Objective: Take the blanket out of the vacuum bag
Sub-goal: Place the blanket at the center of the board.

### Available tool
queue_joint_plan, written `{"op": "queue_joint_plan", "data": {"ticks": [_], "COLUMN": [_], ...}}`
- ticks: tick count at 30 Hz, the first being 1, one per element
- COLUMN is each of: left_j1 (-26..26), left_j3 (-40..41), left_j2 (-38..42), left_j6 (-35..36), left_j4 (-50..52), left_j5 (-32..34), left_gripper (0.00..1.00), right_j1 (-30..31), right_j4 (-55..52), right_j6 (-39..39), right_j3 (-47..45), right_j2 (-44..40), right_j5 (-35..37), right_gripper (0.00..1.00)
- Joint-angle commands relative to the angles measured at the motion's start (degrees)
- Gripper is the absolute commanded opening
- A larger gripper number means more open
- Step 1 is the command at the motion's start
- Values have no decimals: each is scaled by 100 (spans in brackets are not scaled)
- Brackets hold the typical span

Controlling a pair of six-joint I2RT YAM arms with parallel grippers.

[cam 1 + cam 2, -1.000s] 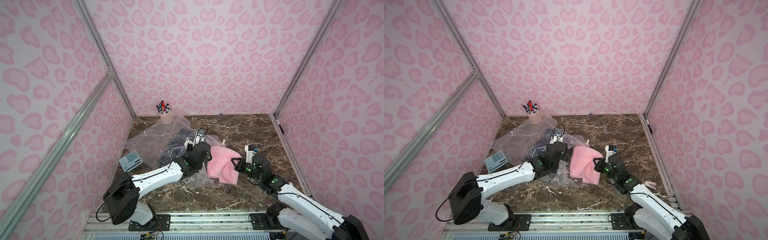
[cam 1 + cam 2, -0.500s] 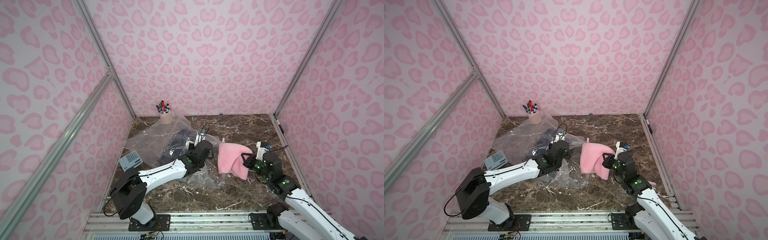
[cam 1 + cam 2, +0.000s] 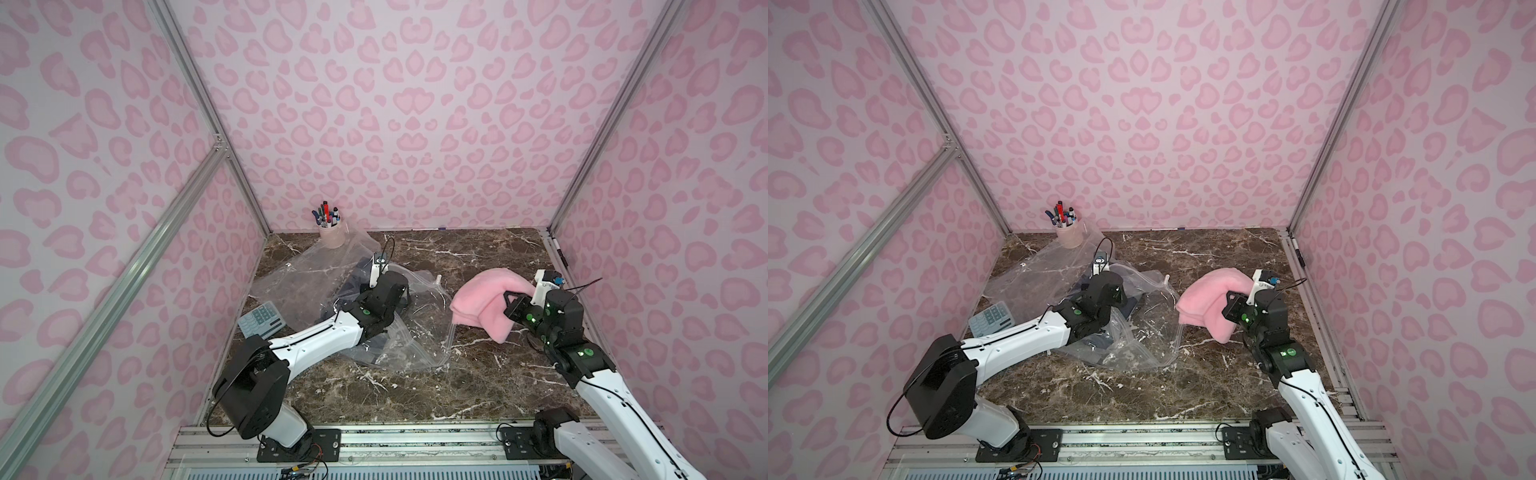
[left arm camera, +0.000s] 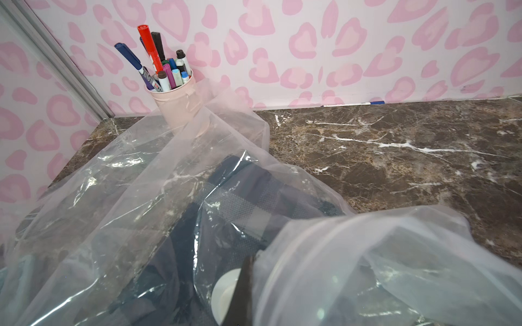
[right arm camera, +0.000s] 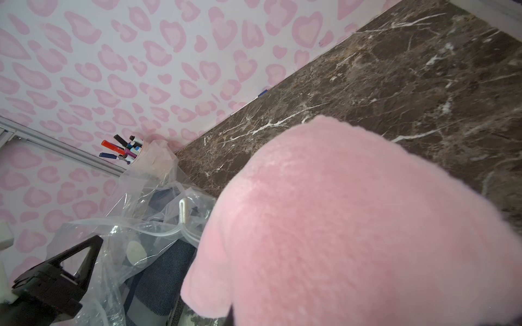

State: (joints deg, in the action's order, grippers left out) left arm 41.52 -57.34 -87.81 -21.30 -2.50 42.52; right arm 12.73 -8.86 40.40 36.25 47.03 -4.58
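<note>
Unloading step: right claw (image 3: 508, 306) clamped on blanket (image 3: 484, 305), at 3 o'clock of bag (image 3: 307, 274); left claw (image 4: 244, 293) closed at bag. Lower blanket onto bare bench (image 3: 469, 257), clear of plastic.

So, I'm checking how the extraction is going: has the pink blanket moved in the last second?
Yes. The pink blanket, held by the right gripper, has shifted rightward, farther from the pen cup, out of the vacuum bag.

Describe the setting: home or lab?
Likely a staged robot test booth, not a home: pink heart-print walls on aluminium frame posts, marble-look tabletop, left arm, right arm bolted to a front rail.
</note>
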Motion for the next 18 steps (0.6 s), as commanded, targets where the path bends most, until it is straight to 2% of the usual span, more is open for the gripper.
{"op": "queue_joint_plan", "data": {"ticks": [1,10,18], "left_j1": [-39,-47,-64], "left_j3": [-23,213,478], "left_j2": [44,314,546], "left_j6": [-76,-61,-33], "left_j4": [41,-68,-110], "left_j5": [-23,-181,-134], "left_gripper": [4,4,4], "right_j1": [-152,-314,-714], "right_j4": [310,948,1326], "right_j6": [-207,-480,-575], "right_j3": [129,975,1878], "right_j2": [194,1479,2852], "right_j5": [-240,-446,-860], "right_gripper": [0,0,0]}}
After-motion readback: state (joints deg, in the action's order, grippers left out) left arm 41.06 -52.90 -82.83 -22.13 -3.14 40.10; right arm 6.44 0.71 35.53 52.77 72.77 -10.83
